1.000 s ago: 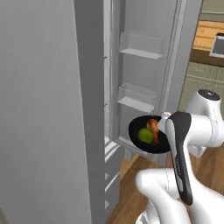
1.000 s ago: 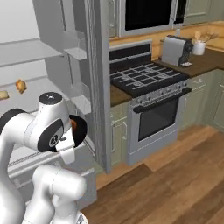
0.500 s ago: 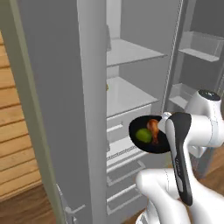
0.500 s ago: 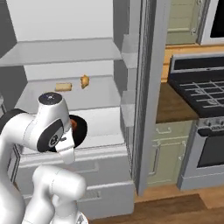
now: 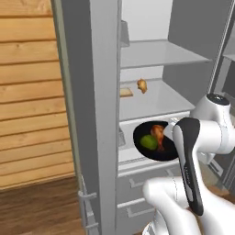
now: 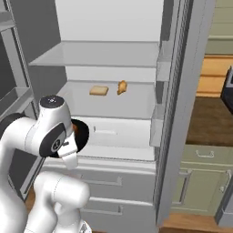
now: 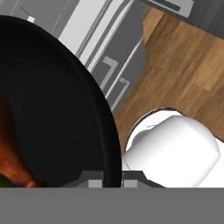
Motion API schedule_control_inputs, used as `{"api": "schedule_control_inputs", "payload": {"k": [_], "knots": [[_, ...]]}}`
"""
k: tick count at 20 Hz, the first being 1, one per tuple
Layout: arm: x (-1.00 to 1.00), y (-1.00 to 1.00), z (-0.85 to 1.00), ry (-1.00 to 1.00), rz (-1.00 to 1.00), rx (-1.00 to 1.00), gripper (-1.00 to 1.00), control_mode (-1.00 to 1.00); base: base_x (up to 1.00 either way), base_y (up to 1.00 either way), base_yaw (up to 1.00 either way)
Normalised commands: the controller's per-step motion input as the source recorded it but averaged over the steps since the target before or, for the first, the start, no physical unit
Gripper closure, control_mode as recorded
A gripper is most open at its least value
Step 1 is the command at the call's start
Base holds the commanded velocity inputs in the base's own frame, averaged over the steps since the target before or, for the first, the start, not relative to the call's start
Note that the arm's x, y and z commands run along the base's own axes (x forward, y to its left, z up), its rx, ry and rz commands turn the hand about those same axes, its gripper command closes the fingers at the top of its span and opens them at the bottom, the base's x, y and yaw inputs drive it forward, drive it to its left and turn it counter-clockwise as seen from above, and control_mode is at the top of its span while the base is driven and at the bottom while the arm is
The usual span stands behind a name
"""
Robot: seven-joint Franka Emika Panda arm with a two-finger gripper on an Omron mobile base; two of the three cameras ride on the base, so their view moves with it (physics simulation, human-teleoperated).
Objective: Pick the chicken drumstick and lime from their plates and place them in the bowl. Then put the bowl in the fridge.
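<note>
My gripper (image 7: 109,181) is shut on the rim of the black bowl (image 7: 52,109), which passes between the two fingertips. The bowl (image 5: 156,149) hangs in front of the open fridge (image 5: 151,98), just below its lower shelf. Inside the bowl lie the lime (image 5: 148,142) and the chicken drumstick (image 5: 158,135), and the drumstick (image 7: 11,162) also shows close up. From the right, the bowl (image 6: 83,136) is half hidden behind my arm, facing the fridge (image 6: 113,102) interior. The plates are out of view.
A bread slice (image 5: 126,92) and a small brown food piece (image 5: 142,85) lie on the fridge shelf. The open fridge door (image 5: 92,114) stands to the left and another door (image 6: 182,113) to the right. Drawers (image 6: 113,182) sit below, with green-grey cabinets (image 6: 205,186) beyond.
The whole picture has swung round with the base, so the fridge interior now faces me. The bowl stays gripped in the same place relative to my arm.
</note>
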Motion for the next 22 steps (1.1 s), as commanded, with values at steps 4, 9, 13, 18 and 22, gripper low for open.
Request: {"api": "schedule_control_inputs", "payload": {"k": [4, 9, 13, 18, 22], "knots": [[0.0, 0.0, 0.0, 0.0, 0.0, 0.0, 1.0, 1.0, 0.4, -0.4, 0.19], [0.0, 0.0, 0.0, 0.0, 0.0, 0.0, 1.0, 1.0, 0.43, -0.22, 0.27], [0.0, 0.0, 0.0, 0.0, 0.0, 0.0, 1.0, 1.0, 0.4, -0.14, 0.24], [0.0, 0.0, 0.0, 0.0, 0.0, 0.0, 1.0, 1.0, 0.45, -0.31, 0.05], [0.0, 0.0, 0.0, 0.0, 0.0, 0.0, 1.0, 1.0, 0.5, 0.01, -0.09]]}}
